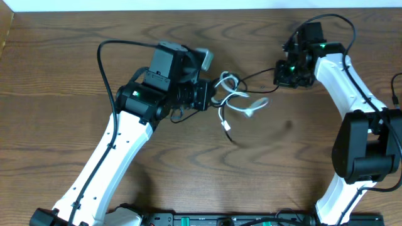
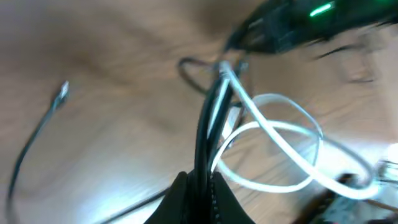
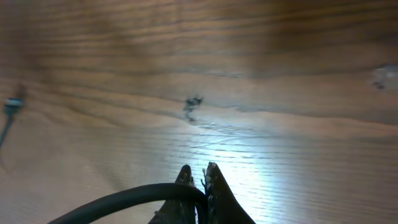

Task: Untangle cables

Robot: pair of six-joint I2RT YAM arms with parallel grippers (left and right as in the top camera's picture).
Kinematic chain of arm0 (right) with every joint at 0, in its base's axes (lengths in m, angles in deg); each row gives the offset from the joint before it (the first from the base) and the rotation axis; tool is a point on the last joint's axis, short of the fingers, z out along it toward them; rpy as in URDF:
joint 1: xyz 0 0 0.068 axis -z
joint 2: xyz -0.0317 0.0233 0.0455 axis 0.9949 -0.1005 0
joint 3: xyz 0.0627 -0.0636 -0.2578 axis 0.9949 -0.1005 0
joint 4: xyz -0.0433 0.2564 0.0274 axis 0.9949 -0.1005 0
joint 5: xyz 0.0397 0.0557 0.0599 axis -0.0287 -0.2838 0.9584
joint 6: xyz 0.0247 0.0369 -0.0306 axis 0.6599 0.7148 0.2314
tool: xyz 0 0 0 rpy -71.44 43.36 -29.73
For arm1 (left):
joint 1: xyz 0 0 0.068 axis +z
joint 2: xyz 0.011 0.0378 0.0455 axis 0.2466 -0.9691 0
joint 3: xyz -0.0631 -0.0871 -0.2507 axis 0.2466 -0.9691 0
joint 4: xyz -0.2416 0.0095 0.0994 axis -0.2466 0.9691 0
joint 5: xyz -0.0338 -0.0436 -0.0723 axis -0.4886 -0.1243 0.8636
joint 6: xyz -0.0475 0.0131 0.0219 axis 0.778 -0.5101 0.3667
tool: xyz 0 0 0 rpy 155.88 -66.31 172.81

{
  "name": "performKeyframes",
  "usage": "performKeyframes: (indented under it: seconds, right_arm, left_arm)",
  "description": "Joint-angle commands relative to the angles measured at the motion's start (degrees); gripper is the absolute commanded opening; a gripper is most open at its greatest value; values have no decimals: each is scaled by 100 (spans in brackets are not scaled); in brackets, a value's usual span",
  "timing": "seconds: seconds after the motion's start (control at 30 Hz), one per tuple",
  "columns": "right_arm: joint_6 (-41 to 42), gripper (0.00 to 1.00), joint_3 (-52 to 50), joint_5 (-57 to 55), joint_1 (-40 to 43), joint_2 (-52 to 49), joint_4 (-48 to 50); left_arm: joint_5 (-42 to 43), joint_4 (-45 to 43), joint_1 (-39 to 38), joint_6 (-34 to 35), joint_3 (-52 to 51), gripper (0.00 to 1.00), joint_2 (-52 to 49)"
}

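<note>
From overhead: the left hand sits right at the tangle in the middle of the desk. The white cable lies in loose loops just beside its tip. The black cable runs from that knot up and across to the right hand, near the far right of the desk. A loose black tail trails down toward the near side. Both hands look closed from up here.

Over to the left wrist: the left hand is pinched tight, and the black cable rises straight out from between its fingers. The white cable runs alongside it, then swings out to the right in two wide loops. I can't tell whether the white one is caught in the pinch too. A small plug on a thin black strand hangs off to the left, apart from the rest. The right arm, green light glowing, is at the top where the strands meet.

Right wrist now: the right hand is clamped closed, and the black cable curves in from the lower left, straight between its fingers. Below is bare wood with a small dark mark.
</note>
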Motion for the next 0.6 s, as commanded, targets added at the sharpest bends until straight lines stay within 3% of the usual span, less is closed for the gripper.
performKeyframes:
  seconds: [0.0,0.27,0.47,0.57]
  right_arm:
    - [39,1,-55,-396,413,-46,-39]
    - [-240,1,-55,-437,901,-46,-328]
    - [-39,1,-55,-1075,1390,-46,-448]
    - [24,1,-55,-1093,1648,-46,-448]
  left_arm:
    - [-1233,297,66,-118,92,7,42]
    - [-1486,396,66,-125,66,8,42]
    - [-2955,520,66,-111,57,7,42]
    - [-3156,514,66,-90,57,8,42]
